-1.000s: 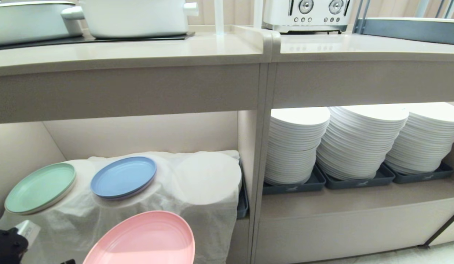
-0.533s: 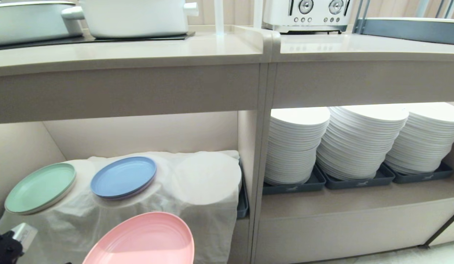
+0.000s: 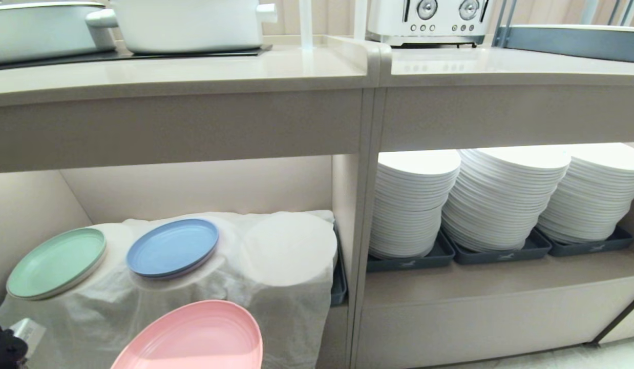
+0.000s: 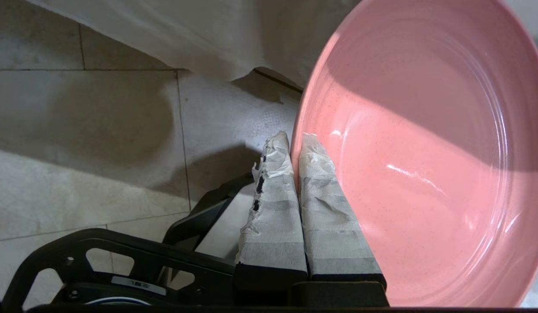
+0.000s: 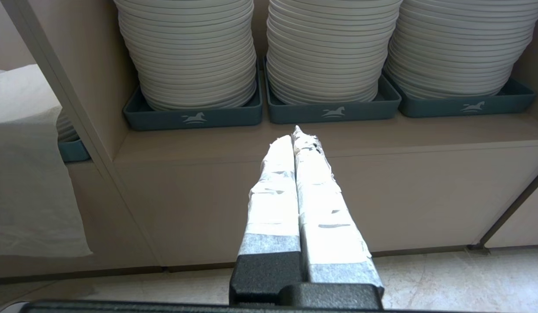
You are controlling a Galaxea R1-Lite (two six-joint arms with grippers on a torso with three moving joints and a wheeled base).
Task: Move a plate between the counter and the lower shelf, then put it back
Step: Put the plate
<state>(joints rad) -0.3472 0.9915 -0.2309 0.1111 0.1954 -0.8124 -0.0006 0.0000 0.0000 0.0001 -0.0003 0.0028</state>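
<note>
Since a second ago: the plate (image 3: 191, 335) has sunk a little toward the bottom of the head view and drifted left, while the shelving has not shifted, so the plate itself moved and not the camera.
Plate: in the air, out in front of the lower shelf (image 3: 204, 189) and below its draped cloth (image 3: 276, 277), touching neither the cloth nor the counter (image 3: 194, 72).
Left gripper (image 4: 295, 145): its taped fingers are pinched on the plate's rim, one on either face, carrying it tilted over the floor (image 4: 91, 130).
Right gripper (image 5: 296, 134): fingers pressed together on nothing, parked facing the white stacks (image 5: 325, 43).
Shelf: the green plate (image 3: 56, 261) and blue plate (image 3: 172, 247) lie on the cloth's left and middle mounds; the right mound is bare.
Meaning: I judge the plate is leaving the recess, a carry toward the counter likely next.
Risk: a rim-only grip on a tilted plate could slip.
</note>
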